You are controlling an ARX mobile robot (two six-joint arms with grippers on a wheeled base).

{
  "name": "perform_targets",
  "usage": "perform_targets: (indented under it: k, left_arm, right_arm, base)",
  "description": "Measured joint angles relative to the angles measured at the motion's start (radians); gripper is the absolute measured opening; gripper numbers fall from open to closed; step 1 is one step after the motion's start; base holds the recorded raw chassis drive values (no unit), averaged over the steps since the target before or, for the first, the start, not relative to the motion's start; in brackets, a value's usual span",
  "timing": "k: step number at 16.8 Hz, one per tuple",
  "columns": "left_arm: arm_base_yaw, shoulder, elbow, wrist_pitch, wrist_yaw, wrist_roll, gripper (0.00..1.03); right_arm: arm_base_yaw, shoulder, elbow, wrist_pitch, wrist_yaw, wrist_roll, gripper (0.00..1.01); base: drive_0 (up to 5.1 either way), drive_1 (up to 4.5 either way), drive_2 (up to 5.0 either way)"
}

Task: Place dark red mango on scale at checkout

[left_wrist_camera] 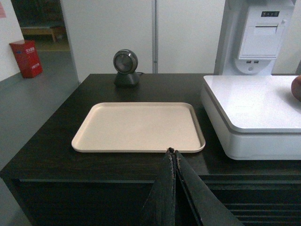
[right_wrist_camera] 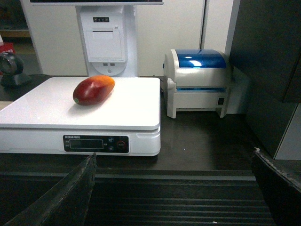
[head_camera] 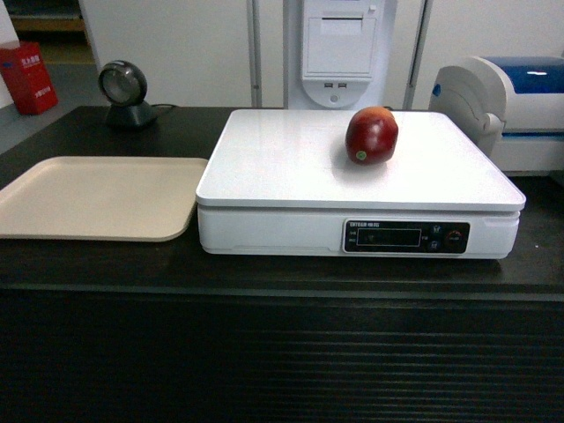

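Observation:
The dark red mango (head_camera: 371, 135) lies on the white platform of the scale (head_camera: 291, 167), toward its back right; nothing touches it. The right wrist view shows the mango (right_wrist_camera: 93, 90) on the scale (right_wrist_camera: 122, 110) too. Only an edge of the mango (left_wrist_camera: 297, 88) appears in the left wrist view, on the scale (left_wrist_camera: 254, 103). The scale stands on the black checkout counter (head_camera: 264, 273). My left gripper (left_wrist_camera: 173, 151) is shut and empty, in front of the counter below the beige tray. My right gripper (right_wrist_camera: 173, 157) is open wide and empty, low before the counter's ribbed front. Neither gripper shows in the head view.
A beige tray (head_camera: 97, 196) lies left of the scale. A round black scanner (head_camera: 123, 92) stands behind it. A white and blue printer (head_camera: 502, 110) sits right of the scale, with a white receipt terminal (head_camera: 339, 48) behind. A red box (head_camera: 28, 77) is at far left.

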Motion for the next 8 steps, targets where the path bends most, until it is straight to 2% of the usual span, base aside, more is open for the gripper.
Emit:
perform_targets:
  k: [8]
  left_arm:
    - [0.0,-0.19,0.0,-0.175,0.0,0.0,0.02]
  right_arm:
    - [0.0,0.0,0.0,0.0,0.0,0.0,0.98]
  base:
    - [0.0,0.0,0.0]
